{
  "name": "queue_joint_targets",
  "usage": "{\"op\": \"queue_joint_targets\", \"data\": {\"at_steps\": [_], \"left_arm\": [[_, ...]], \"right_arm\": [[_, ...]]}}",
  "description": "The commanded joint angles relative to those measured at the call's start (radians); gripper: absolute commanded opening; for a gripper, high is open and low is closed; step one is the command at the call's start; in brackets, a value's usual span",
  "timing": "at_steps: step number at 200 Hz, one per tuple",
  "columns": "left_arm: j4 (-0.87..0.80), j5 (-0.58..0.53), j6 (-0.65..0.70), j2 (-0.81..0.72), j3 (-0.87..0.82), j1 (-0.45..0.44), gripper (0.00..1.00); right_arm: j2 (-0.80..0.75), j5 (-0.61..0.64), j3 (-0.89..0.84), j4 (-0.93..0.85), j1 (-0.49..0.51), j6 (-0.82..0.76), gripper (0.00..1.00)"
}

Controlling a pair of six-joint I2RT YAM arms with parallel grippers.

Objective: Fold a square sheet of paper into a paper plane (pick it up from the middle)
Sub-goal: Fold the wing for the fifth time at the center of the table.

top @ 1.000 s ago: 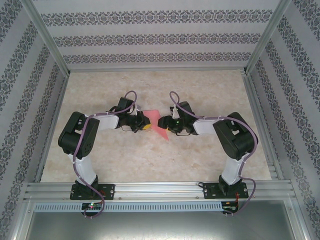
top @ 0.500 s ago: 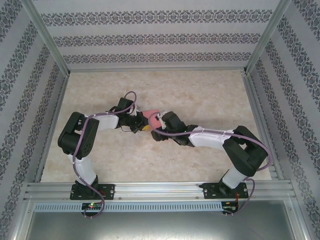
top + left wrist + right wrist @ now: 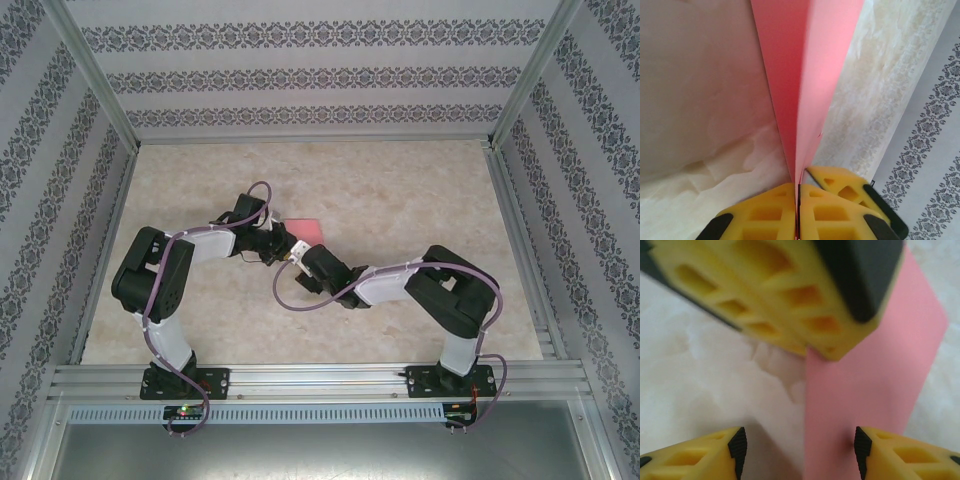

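As left end effector pinches sheet, right end effector straddles.

left wrist: thin salmon-pink folded paper sheet runs off top edge; left hand cut by bottom edge | right wrist: left hand blurred, cropped at top; right hand cropped at bottom | top: sheet partly hidden under both hands
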Motion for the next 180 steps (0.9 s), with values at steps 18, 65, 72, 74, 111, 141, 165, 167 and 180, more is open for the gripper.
{"op": "queue_joint_targets", "data": {"at_steps": [18,65,72,74,111,141,165,167,180], "left_arm": [[-0.042,-0.007,-0.004,-0.037,0.002,-0.014,0.11],[-0.057,-0.014,-0.001,-0.042,0.005,-0.013,0.12],[-0.059,-0.014,0.000,-0.045,0.007,-0.010,0.13],[-0.061,-0.015,0.000,-0.046,0.007,-0.009,0.13],[-0.120,-0.051,0.026,-0.110,0.019,0.047,0.28],[-0.162,-0.100,0.043,-0.169,0.013,0.113,0.40],[-0.177,-0.131,0.050,-0.207,-0.009,0.140,0.48],[-0.177,-0.132,0.051,-0.209,-0.012,0.141,0.49],[-0.172,-0.143,0.052,-0.220,-0.026,0.146,0.52]], "right_arm": [[0.051,0.090,-0.001,0.111,-0.001,-0.069,0.54],[0.059,0.066,-0.015,0.131,-0.002,-0.081,0.34],[0.059,0.062,-0.017,0.131,-0.002,-0.079,0.30],[0.059,0.061,-0.017,0.130,-0.002,-0.078,0.29],[0.047,0.032,-0.032,0.124,-0.007,-0.060,0.12],[0.037,-0.018,-0.034,0.119,-0.014,-0.043,0.05],[0.034,-0.045,-0.034,0.123,-0.017,-0.032,0.03],[0.034,-0.047,-0.034,0.123,-0.017,-0.030,0.03],[0.032,-0.066,-0.033,0.123,-0.022,-0.018,0.03]]}}
